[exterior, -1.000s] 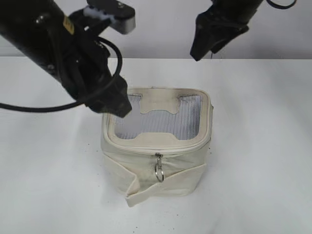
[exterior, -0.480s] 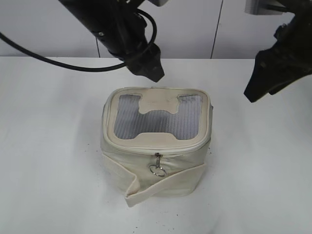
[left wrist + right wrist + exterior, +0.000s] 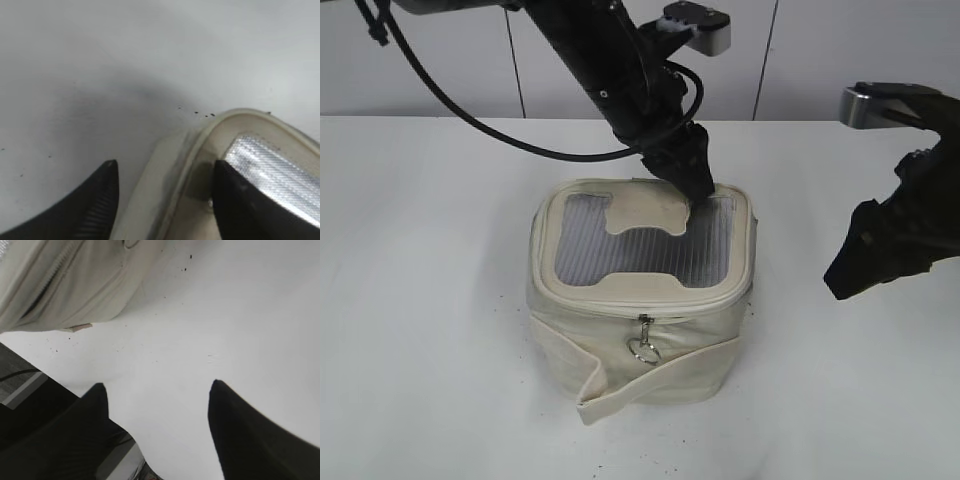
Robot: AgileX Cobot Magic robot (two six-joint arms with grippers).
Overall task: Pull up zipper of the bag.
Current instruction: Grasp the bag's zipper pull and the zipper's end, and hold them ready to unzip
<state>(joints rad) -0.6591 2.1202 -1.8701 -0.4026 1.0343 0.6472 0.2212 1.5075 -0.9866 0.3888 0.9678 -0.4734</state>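
The cream bag (image 3: 620,370) stands mid-table with its grey mesh lid window (image 3: 650,250) facing up. The zipper track (image 3: 710,301) runs round the lid rim, and one silver slider with a ring pull (image 3: 642,346) hangs at the front. My left gripper (image 3: 697,190) reaches across to the lid's back right corner. In the left wrist view it (image 3: 165,167) is open and straddles the rim (image 3: 197,145), one finger over the lid, one outside. My right gripper (image 3: 847,275) hovers right of the bag. In the right wrist view it (image 3: 157,387) is open and empty above the table, with the bag (image 3: 65,285) at upper left.
The white table (image 3: 430,300) carries only the bag. A loose cream strap (image 3: 610,395) hangs across the bag's front. A pale wall stands behind the table. The table's edge and a dark floor show in the right wrist view (image 3: 30,390).
My left gripper has swung from the lid's left side round the back and come down at the back right corner. My right gripper has moved from upper centre out to the right and lower.
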